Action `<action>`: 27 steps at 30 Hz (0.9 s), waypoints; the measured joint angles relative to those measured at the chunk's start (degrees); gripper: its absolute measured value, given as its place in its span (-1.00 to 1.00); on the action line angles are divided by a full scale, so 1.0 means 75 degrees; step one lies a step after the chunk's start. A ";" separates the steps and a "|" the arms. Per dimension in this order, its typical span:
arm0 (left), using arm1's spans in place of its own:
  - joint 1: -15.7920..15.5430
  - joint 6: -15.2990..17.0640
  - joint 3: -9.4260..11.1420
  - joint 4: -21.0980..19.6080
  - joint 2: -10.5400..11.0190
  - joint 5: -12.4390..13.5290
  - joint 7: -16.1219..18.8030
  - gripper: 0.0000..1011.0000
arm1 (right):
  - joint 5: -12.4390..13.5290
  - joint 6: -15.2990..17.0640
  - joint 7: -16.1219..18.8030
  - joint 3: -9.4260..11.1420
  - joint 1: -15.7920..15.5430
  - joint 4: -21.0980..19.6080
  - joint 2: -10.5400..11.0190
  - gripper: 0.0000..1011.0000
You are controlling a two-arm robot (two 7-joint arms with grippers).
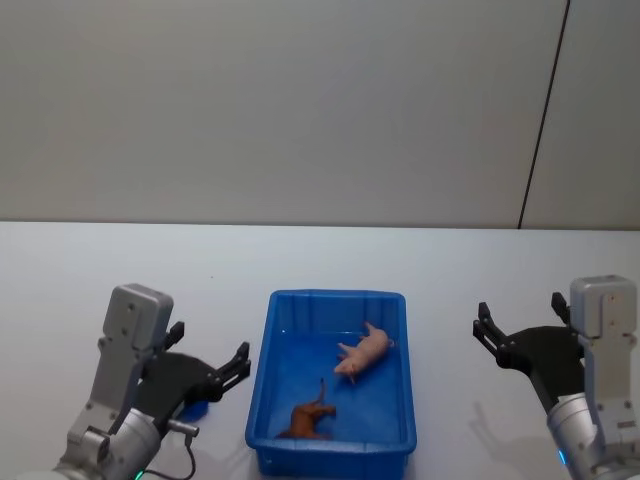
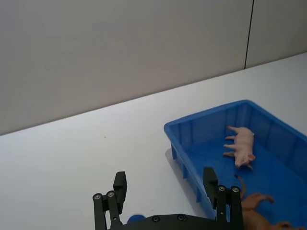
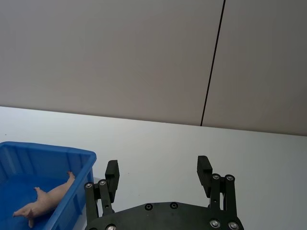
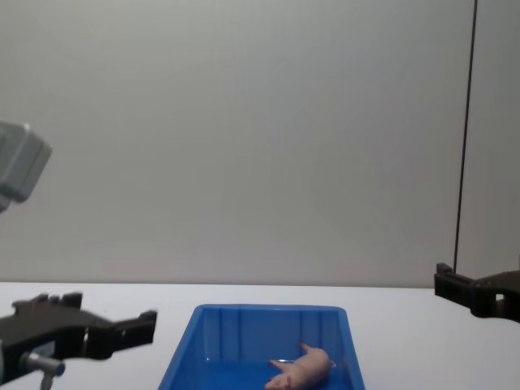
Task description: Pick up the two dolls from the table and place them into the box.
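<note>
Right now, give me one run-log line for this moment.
pink doll: in box | brown doll: in box | left claw: open, empty, left of box | right claw: open, empty, right of box

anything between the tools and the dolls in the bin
Only the walls of the blue bin: the pink pig and brown doll lie inside, the open left tool and right tool outside it. From above, nothing visible blocks them.

box [image 1: 335, 296]: bright blue | pig doll [image 1: 362, 353]: pale pink | second doll [image 1: 308, 420]: reddish-brown
</note>
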 joint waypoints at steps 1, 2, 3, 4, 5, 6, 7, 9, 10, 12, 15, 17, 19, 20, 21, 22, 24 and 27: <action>0.0000 0.0000 0.0000 0.0000 0.0000 0.0000 0.0000 0.98 | 0.0000 0.0000 0.0000 0.0000 0.0000 0.0000 0.0000 0.98; 0.0027 0.0033 -0.0014 0.0031 0.0016 -0.0024 0.0022 0.98 | 0.0000 0.0000 -0.0002 0.0000 -0.0001 -0.0001 0.0000 0.98; 0.0038 0.0052 -0.0019 0.0043 0.0024 -0.0042 0.0036 0.98 | 0.0000 0.0000 -0.0002 0.0000 -0.0001 0.0000 0.0000 0.98; 0.0059 0.0084 -0.0032 0.0068 0.0035 -0.0067 0.0059 0.98 | 0.0000 0.0000 -0.0003 0.0000 -0.0001 0.0000 -0.0001 0.98; 0.0072 0.0103 -0.0040 0.0084 0.0044 -0.0084 0.0071 0.98 | 0.0000 0.0000 -0.0003 0.0000 -0.0001 0.0000 0.0000 0.98; 0.0081 0.0122 -0.0046 0.0095 0.0051 -0.0096 0.0085 0.98 | 0.0000 0.0001 -0.0003 -0.0001 0.0000 0.0000 0.0000 0.98; 0.0098 0.0155 -0.0058 0.0122 0.0060 -0.0119 0.0101 0.98 | 0.0000 0.0000 -0.0004 0.0000 -0.0001 0.0000 -0.0001 0.98; 0.0108 0.0188 -0.0070 0.0149 0.0067 -0.0136 0.0113 0.98 | 0.0000 0.0000 -0.0003 -0.0001 -0.0001 0.0000 -0.0001 0.98; 0.0113 0.0203 -0.0078 0.0167 0.0071 -0.0146 0.0118 0.98 | 0.0000 0.0000 -0.0003 0.0000 0.0000 0.0000 -0.0001 0.98; 0.0119 0.0259 -0.0099 0.0223 0.0074 -0.0176 0.0122 0.98 | 0.0000 0.0000 -0.0004 -0.0001 -0.0001 0.0000 -0.0001 0.98; 0.0113 0.0330 -0.0123 0.0302 0.0074 -0.0205 0.0116 0.98 | 0.0000 0.0000 -0.0004 0.0000 0.0000 0.0000 -0.0001 0.98; 0.0086 0.0388 -0.0143 0.0374 0.0064 -0.0233 0.0081 0.98 | 0.0000 0.0000 -0.0003 -0.0001 0.0000 0.0000 -0.0001 0.98; 0.0063 0.0436 -0.0156 0.0420 0.0054 -0.0248 0.0042 0.98 | 0.0000 0.0000 -0.0004 -0.0001 -0.0001 -0.0001 -0.0001 0.98; 0.0038 0.0480 -0.0169 0.0465 0.0044 -0.0262 0.0007 0.98 | 0.0000 0.0000 -0.0003 -0.0001 -0.0001 0.0000 -0.0001 0.98; 0.0019 0.0501 -0.0178 0.0500 0.0036 -0.0270 -0.0013 0.98 | 0.0000 0.0000 -0.0003 0.0000 0.0000 0.0000 -0.0001 0.98; 0.0005 0.0524 -0.0185 0.0524 0.0030 -0.0279 -0.0033 0.98 | 0.0000 0.0000 -0.0004 -0.0001 -0.0001 -0.0001 -0.0001 0.98; -0.0025 0.0567 -0.0197 0.0579 0.0019 -0.0298 -0.0078 0.98 | 0.0000 0.0000 -0.0003 -0.0001 0.0000 0.0000 -0.0001 0.98; -0.0091 0.0654 -0.0228 0.0700 -0.0009 -0.0341 -0.0186 0.98 | 0.0000 0.0000 -0.0003 -0.0001 0.0000 0.0000 -0.0001 0.98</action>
